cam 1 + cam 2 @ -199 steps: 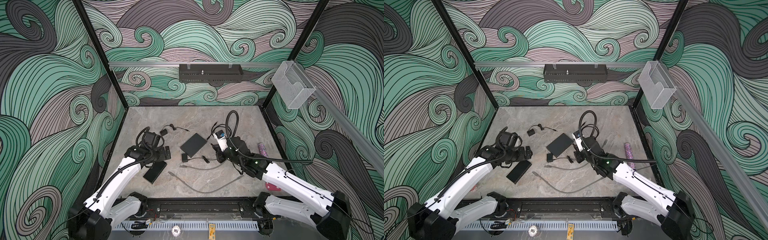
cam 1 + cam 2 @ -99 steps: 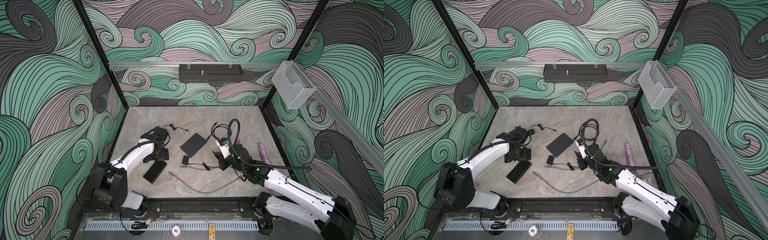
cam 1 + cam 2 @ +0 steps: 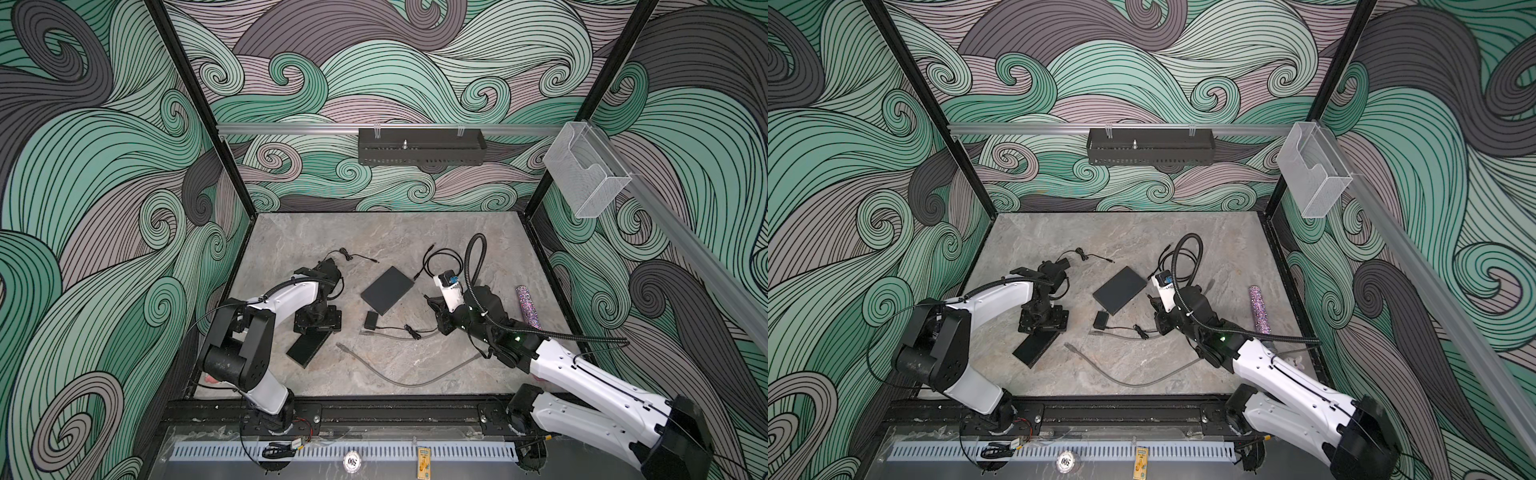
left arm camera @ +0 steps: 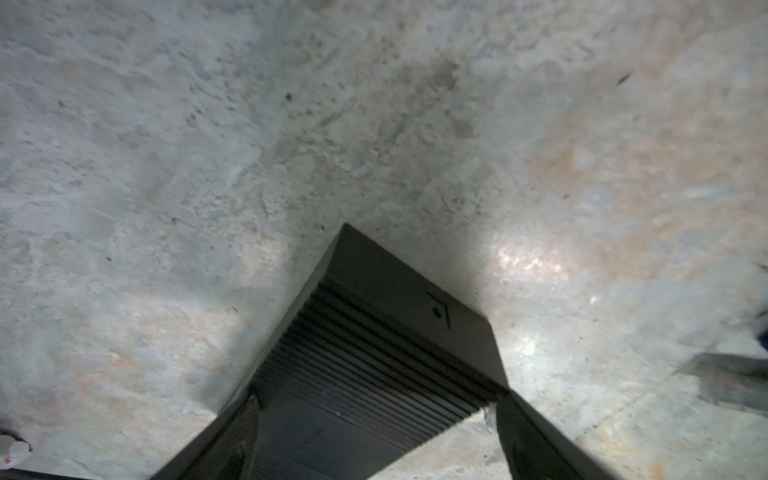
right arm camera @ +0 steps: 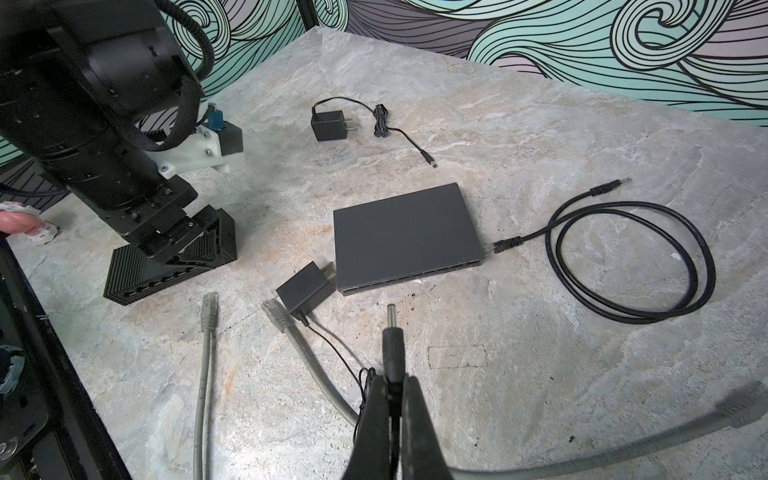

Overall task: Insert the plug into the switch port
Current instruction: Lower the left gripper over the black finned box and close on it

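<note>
Plug [image 5: 392,345], pinched in right hand [image 5: 392,386], points toward flat box [image 5: 405,232]; left hand [image 4: 372,401] grip unclear.

White-shelled arms [image 3: 291,297] with black joints, a ribbed black cable hose [image 3: 468,266], one green light [image 3: 516,338].

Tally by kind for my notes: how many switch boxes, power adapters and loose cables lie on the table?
Switch boxes: 2 (narrow black box, flat grey box)
Power adapters, each with its cord: 2
Grey network cables: 2
Black cable: 1
Total: 7
</note>
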Tool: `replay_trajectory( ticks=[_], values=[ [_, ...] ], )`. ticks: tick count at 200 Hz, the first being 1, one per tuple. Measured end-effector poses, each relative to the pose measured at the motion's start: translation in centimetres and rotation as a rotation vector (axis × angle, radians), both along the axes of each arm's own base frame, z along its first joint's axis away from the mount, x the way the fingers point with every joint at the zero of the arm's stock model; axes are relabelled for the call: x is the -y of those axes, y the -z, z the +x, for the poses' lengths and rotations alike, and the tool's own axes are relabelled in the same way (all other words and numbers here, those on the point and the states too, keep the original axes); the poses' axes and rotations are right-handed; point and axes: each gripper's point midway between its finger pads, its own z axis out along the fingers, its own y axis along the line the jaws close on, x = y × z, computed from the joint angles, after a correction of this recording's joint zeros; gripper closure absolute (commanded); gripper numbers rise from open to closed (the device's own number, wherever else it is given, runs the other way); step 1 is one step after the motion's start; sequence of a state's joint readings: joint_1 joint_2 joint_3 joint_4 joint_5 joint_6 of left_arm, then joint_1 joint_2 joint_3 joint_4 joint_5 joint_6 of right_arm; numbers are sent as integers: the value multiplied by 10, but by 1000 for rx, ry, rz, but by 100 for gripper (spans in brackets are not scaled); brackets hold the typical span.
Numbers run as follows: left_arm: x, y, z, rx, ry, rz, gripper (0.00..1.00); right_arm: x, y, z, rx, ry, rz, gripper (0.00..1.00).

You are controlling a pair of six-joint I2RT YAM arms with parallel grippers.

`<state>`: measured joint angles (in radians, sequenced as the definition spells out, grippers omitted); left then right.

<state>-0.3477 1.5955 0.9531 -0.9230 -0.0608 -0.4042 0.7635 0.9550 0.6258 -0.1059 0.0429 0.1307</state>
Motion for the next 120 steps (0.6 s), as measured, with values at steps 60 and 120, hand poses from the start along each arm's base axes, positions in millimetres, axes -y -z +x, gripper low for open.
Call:
replay_trajectory(
  ticks=[60, 120],
  values=[
    [2, 1, 0, -16, 36, 13, 34, 5, 3, -1, -2, 4, 10, 100],
    [37, -6, 31, 8, 111, -105, 36, 13, -4, -4, 13, 15, 23, 100]
  ],
)
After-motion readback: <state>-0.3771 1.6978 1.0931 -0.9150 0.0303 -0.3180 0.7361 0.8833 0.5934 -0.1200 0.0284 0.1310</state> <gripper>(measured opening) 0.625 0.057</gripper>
